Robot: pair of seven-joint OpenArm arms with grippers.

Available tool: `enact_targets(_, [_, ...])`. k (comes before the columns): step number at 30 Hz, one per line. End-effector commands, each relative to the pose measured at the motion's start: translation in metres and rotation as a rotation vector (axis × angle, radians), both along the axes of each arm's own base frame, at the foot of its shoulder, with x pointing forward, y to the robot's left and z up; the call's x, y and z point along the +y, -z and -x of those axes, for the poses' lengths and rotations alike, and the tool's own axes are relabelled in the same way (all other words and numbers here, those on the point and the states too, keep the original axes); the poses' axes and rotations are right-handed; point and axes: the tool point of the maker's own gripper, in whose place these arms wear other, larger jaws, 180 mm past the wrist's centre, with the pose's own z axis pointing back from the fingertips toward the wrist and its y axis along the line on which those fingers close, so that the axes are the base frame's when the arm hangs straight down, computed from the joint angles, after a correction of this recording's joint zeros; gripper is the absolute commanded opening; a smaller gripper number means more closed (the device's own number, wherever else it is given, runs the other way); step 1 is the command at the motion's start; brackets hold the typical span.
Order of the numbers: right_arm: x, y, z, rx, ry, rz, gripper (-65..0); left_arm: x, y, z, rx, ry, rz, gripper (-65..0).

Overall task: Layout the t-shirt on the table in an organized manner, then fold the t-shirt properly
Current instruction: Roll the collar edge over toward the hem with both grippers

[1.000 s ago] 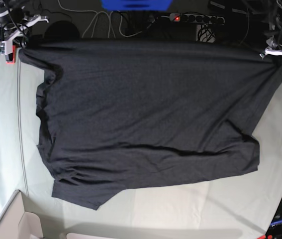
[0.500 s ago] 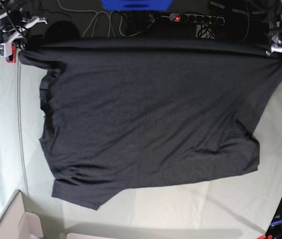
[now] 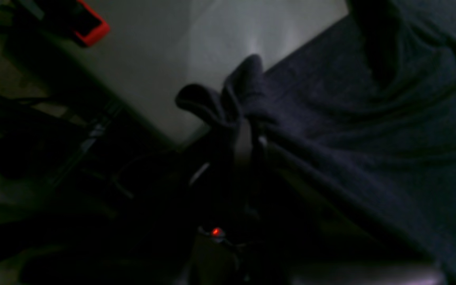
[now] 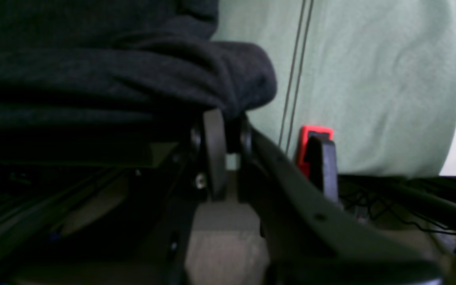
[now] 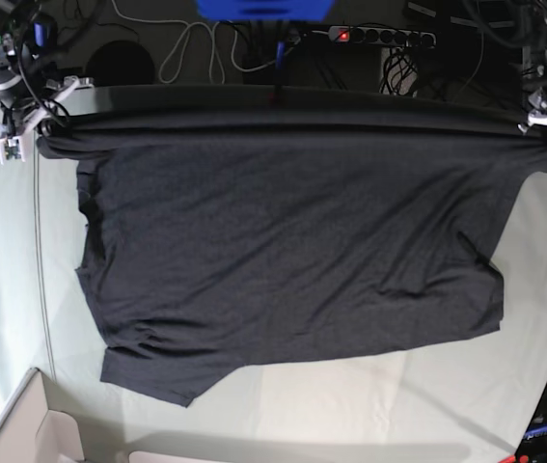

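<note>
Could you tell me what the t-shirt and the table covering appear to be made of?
The t-shirt looks like soft matte knit, probably cotton: it drapes, bunches and shows fine heathered grain. The table seems covered in pale green woven cloth, matte, with faint creases and a stitched seam line.

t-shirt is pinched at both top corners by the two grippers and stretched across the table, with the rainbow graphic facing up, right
Not quite. The t-shirt is pinched at both top corners, by the right gripper and the left gripper, and stretched across the table. But no rainbow graphic faces up: the base view shows only plain black cloth on the upper side.
</note>
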Motion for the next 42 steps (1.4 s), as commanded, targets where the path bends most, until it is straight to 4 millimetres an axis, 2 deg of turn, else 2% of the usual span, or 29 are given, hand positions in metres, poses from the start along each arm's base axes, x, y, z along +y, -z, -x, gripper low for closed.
enact_targets(1, [-0.008, -0.008, -0.005, -0.017, 0.006, 0.03, -65.0, 0.012, -0.009, -0.002, -0.021, -0.02, -0.045, -65.0])
enact_targets(3, [-0.008, -0.009, -0.01, -0.019, 0.009, 0.029, -65.0, 0.008, -0.006, -0.013, -0.02, -0.008, -0.046, -65.0])
enact_targets(5, [-0.008, -0.008, -0.01, -0.016, 0.009, 0.028, -65.0, 0.006, 0.0, -0.016, 0.01, 0.009, -0.059, -65.0])
enact_targets(10, [0.005, -0.009, -0.024, -0.037, -0.026, 0.011, -65.0, -0.007, 0.003, -0.031, 0.022, 0.061, -0.073, -65.0])
enact_targets(16, [0.012, -0.017, -0.05, -0.095, -0.041, -0.006, -65.0, -0.003, -0.011, -0.055, -0.036, 0.06, -0.086, -65.0])
enact_targets(21, [0.013, -0.004, -0.065, -0.094, -0.024, -0.054, -65.0, -0.001, -0.015, -0.082, -0.074, 0.072, -0.073, -65.0])
enact_targets(23, [0.009, 0.003, -0.069, -0.085, -0.023, -0.065, -65.0, -0.006, -0.012, -0.095, -0.076, 0.099, -0.061, -65.0])
enact_targets(27, [0.011, 0.014, -0.068, -0.062, -0.024, -0.089, -65.0, -0.009, -0.002, -0.108, -0.056, 0.126, -0.038, -65.0])
enact_targets(32, [0.014, 0.017, -0.081, -0.074, -0.021, -0.115, -65.0, -0.003, 0.009, -0.117, -0.042, 0.113, -0.007, -65.0])
enact_targets(42, [0.017, 0.01, -0.106, -0.118, -0.025, -0.134, -65.0, 0.004, 0.031, -0.115, 0.004, 0.096, 0.036, -65.0])
